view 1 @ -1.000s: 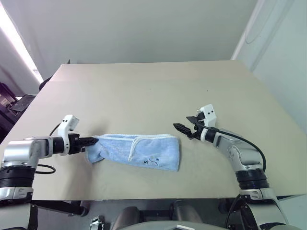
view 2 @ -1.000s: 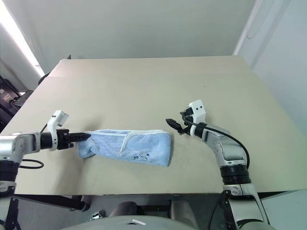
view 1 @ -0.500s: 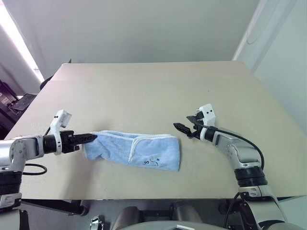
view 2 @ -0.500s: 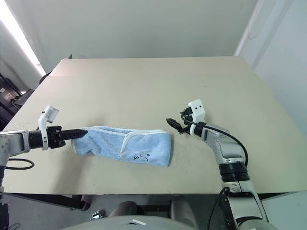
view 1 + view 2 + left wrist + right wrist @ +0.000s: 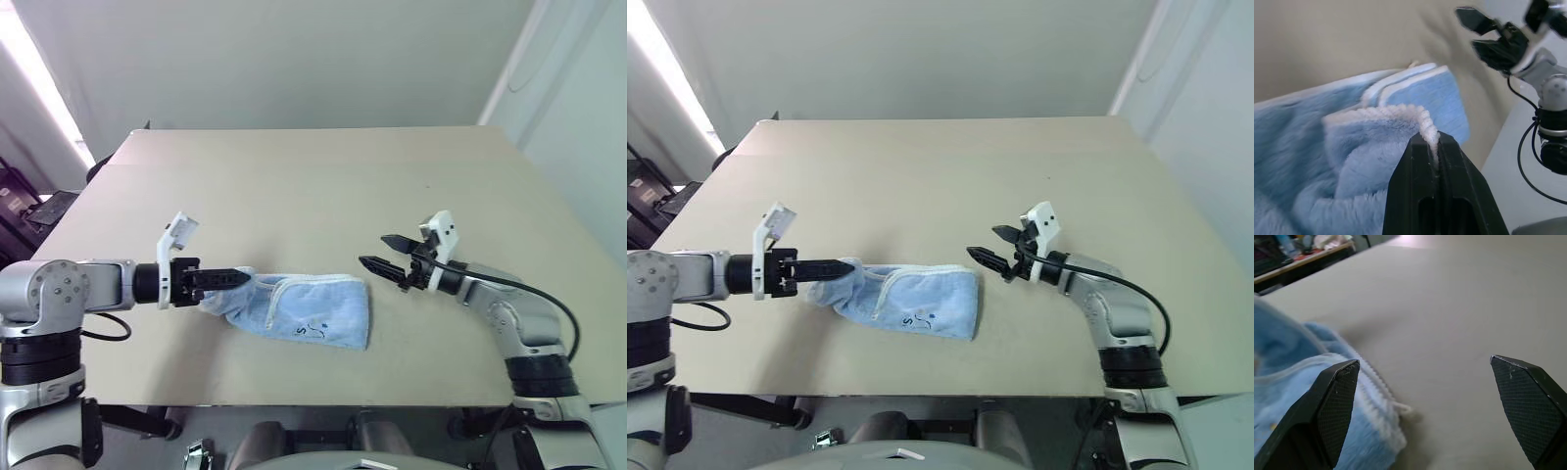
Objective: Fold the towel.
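Part of towel (image 5: 304,310) edge hides between fingers (image 5: 1415,176).

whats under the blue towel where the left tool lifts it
Beneath the raised end of the light-blue terry towel, pinched by the left tool, more folded towel shows; the beige table underneath is covered.

The left gripper (image 5: 243,277), pinched on the white-piped left end of the towel (image 5: 313,311), has carried that end up off the worktop (image 5: 313,186) and in toward the middle, so the cloth now bunches shorter than it lay a second ago. The right gripper (image 5: 382,251), jaws wide apart, has lifted and drawn back slightly from the towel's right end.
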You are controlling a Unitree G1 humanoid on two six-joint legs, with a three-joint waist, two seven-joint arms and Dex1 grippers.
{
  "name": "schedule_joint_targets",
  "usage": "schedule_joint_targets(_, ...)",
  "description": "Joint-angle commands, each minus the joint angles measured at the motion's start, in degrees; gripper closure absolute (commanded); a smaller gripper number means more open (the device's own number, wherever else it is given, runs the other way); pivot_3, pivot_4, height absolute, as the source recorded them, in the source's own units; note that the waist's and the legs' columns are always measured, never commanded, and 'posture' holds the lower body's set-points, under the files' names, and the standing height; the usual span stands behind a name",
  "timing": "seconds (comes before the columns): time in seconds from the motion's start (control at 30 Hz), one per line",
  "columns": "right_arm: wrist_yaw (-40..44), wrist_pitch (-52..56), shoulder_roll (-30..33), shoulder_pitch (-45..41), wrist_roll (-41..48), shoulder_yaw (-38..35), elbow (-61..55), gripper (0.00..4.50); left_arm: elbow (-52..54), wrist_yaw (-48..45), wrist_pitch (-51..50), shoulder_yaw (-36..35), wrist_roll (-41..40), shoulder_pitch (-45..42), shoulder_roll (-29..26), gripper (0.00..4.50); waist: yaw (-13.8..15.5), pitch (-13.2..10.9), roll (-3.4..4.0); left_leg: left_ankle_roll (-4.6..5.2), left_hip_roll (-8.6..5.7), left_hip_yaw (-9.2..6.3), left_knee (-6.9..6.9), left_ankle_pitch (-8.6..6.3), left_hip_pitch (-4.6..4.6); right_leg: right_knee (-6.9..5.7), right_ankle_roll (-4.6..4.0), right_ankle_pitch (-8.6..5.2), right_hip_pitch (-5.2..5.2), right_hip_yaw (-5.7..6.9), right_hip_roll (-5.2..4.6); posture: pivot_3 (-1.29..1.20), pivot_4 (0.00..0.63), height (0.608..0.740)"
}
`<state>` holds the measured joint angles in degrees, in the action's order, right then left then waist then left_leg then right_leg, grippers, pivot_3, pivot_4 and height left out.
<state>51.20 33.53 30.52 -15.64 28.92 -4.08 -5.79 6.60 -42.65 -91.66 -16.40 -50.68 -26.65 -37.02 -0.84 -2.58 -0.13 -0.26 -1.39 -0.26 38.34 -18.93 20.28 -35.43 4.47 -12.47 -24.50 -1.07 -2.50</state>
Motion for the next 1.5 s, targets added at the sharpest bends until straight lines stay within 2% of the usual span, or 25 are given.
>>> schedule_joint_targets(0.03, 5.1, 1.0, 4.4, 0.6, 4.3, -2.6, -6.7, 0.00, -0.8, 4.5, -0.8, 0.1, -2.3, -3.3, 2.1, 4.46, -0.2, 0.0, -0.04, 0.00, 0.01, 0.01, 0.00, 0.00, -0.01, -0.01, 0.00, 0.00, 0.00, -0.02, -0.01, 0.00, 0.000, 0.740)
schedule_joint_targets(0.23, 6.8, 0.4, 8.6, 2.8, 2.8, -0.1, -9.7, 0.00, -3.5, 9.1, -0.7, 1.0, -0.6, -3.8, 1.5, 4.46, -0.1, 0.0, -0.11, -0.05, 0.07, -0.02, 0.00, 0.03, -0.31, -0.09, -0.05, -0.02, 0.18, -0.10, 0.25, 0.00, 0.000, 0.740)
schedule_joint_targets(0.5, 5.2, -1.3, 7.3, 3.0, 0.0, 3.3, -7.8, 0.00, -8.3, 7.2, 4.0, 0.0, 2.9, 0.6, -5.5, 4.46, 0.0, 0.0, -0.27, -0.16, 0.12, 0.00, 0.01, 0.09, -0.42, -0.06, -0.14, -0.03, 0.22, -0.30, 0.51, 0.00, 0.000, 0.740)
schedule_joint_targets(0.6, 5.1, -1.8, 6.9, 2.0, -0.6, 4.2, -6.3, 0.00, -11.7, 6.1, 8.6, 0.7, 5.6, 2.2, -7.5, 4.46, 0.0, 0.0, -0.31, -0.18, 0.12, 0.01, 0.01, 0.11, -0.43, -0.06, -0.26, -0.09, 0.22, -0.31, 0.50, 0.00, 0.000, 0.740)
schedule_joint_targets(0.87, 5.0, -3.3, 6.3, 0.3, -2.5, 5.6, -3.4, 0.00, -19.2, 4.4, 18.6, 3.8, 11.4, 4.6, -6.6, 4.46, 0.2, 0.0, -0.39, -0.23, 0.13, 0.01, 0.00, 0.13, -0.44, -0.05, -0.27, -0.05, 0.23, -0.30, 0.47, 0.00, 0.000, 0.740)
schedule_joint_targets(1.1, 4.3, -3.1, 6.3, 0.6, -3.6, 5.5, -3.2, 0.00, -20.7, 2.7, 20.2, 6.4, 13.2, 4.7, -4.8, 4.46, 0.2, 0.0, -0.46, -0.24, 0.14, 0.00, 0.01, 0.14, -0.43, -0.06, -0.16, 0.05, 0.22, -0.32, 0.44, 0.00, 0.000, 0.740)
schedule_joint_targets(1.2, 3.6, -3.1, 6.0, 0.9, -3.8, 5.2, -3.1, 0.00, -19.0, 2.0, 20.4, 7.2, 13.6, 5.3, -5.3, 3.73, 0.2, 0.0, -0.46, -0.24, 0.14, 0.00, 0.01, 0.14, -0.44, -0.08, -0.16, 0.05, 0.22, -0.32, 0.43, 0.00, 0.000, 0.740)
schedule_joint_targets(1.47, 2.4, -3.0, 5.8, 2.4, -4.1, 5.3, -3.7, 0.00, -18.3, 0.8, 14.2, 7.9, 14.2, 4.4, -9.2, 0.99, -0.2, 0.0, -0.47, -0.24, 0.18, 0.04, 0.00, 0.14, -0.67, -0.14, -0.18, 0.04, 0.41, -0.33, 0.50, 0.00, 0.000, 0.740)
schedule_joint_targets(1.5, 2.3, -2.9, 5.8, 2.3, -4.1, 5.4, -3.6, 0.00, -18.3, 0.6, 14.0, 8.2, 14.4, 4.4, -9.9, 0.99, -0.4, 0.0, -0.46, -0.24, 0.20, 0.04, 0.00, 0.14, -0.75, -0.14, -0.18, 0.05, 0.48, -0.34, 0.53, 0.00, 0.000, 0.740)
